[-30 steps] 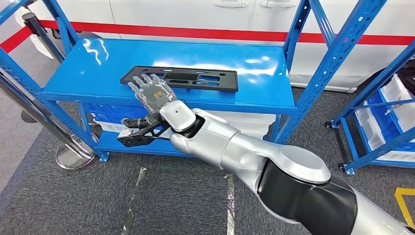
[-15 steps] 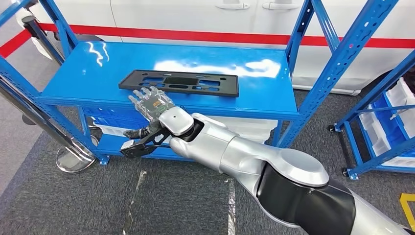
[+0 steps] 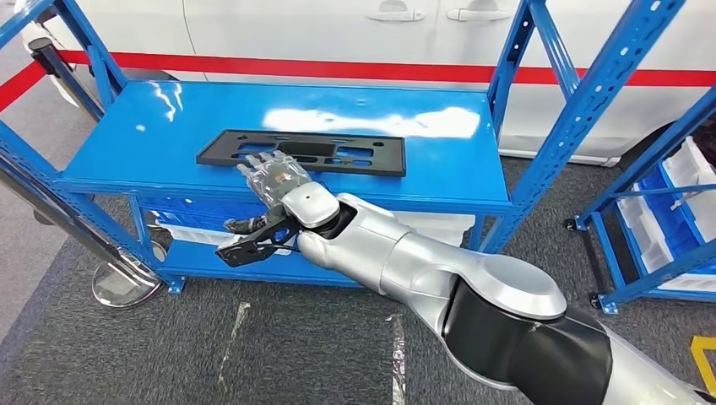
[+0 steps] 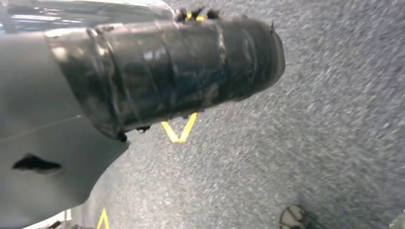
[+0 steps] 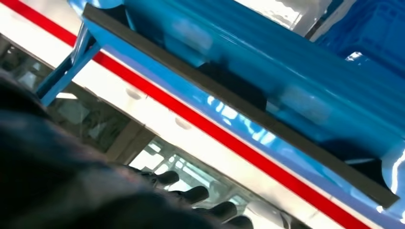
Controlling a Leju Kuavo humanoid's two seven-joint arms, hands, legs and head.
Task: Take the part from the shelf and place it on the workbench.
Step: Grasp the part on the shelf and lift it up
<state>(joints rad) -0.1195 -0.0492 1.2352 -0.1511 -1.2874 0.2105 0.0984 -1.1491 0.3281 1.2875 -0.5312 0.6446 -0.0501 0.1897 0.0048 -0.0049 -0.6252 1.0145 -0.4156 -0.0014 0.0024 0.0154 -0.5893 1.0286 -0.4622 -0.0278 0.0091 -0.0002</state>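
In the head view, the part [image 3: 301,153] lies flat on the top board of the blue shelf [image 3: 127,126], lengthwise along the board and nearer its front edge than its back. It is a long, thin, matte black plate, rectangular with clipped corners, pierced by several slots and a larger cutout near its middle. The right hand [image 3: 274,175] reaches over the front edge of the shelf with fingers spread and extended; its fingertips lie at the near long edge of the part, toward the part's left half. It grasps nothing, and whether the fingertips touch the plate cannot be told. Behind the shelf stands a white vehicle body behind a red barrier belt. A second blue rack with white bins [image 3: 675,202] stands to the right on grey carpet.

In the left wrist view, grey carpet [image 4: 310,119] with yellow markings; the left hand's state cannot be told.

In the right wrist view, dark fingertips [image 5: 196,193] below the blurred blue shelf.
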